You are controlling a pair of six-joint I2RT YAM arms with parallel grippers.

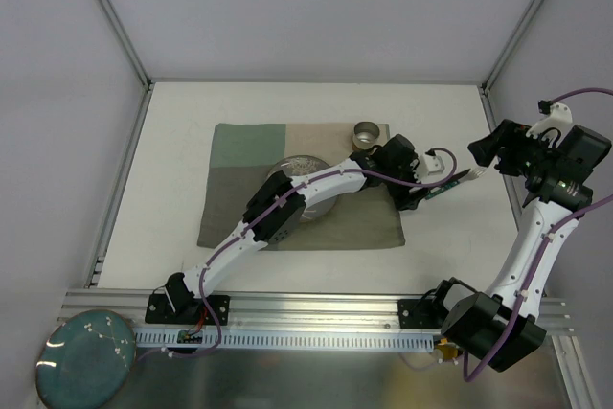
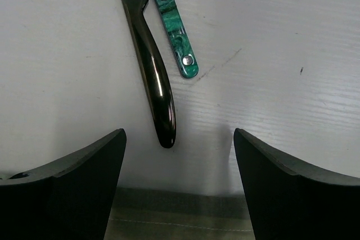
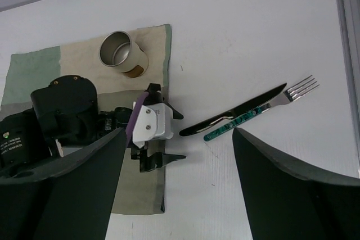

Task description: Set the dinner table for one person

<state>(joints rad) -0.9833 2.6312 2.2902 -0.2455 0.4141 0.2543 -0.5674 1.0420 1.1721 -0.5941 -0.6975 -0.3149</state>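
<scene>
1. Filling most of the top view, the white table [image 1: 172, 141] is seen framed by thin metal bars, with both arm bases bolted along its near edge.
2. A green-and-beige mat [image 1: 239, 198] is laid flat around the table's middle, and a metal cup [image 1: 366, 132] is stood mouth up at the mat's far right corner.
3. A glass dish [image 1: 295, 168] is set on the mat, largely hidden under the left arm.
4. A dark knife [image 2: 152, 66] and a green-handled fork [image 2: 174, 26] are laid side by side on bare table just off the mat's right edge, with blade and tines pointed toward the table's right edge.
5. The left gripper [image 2: 178, 150] is held low over the mat's right edge with its jaws spread wide. Nothing is grasped, and the knife's handle end is seen lying untouched between the fingers.
6. The right gripper [image 3: 179, 144] is held high near the table's right edge, released and empty.
7. A teal plate [image 1: 84, 356] is seen on the metal ledge beyond the table's near left corner.
</scene>
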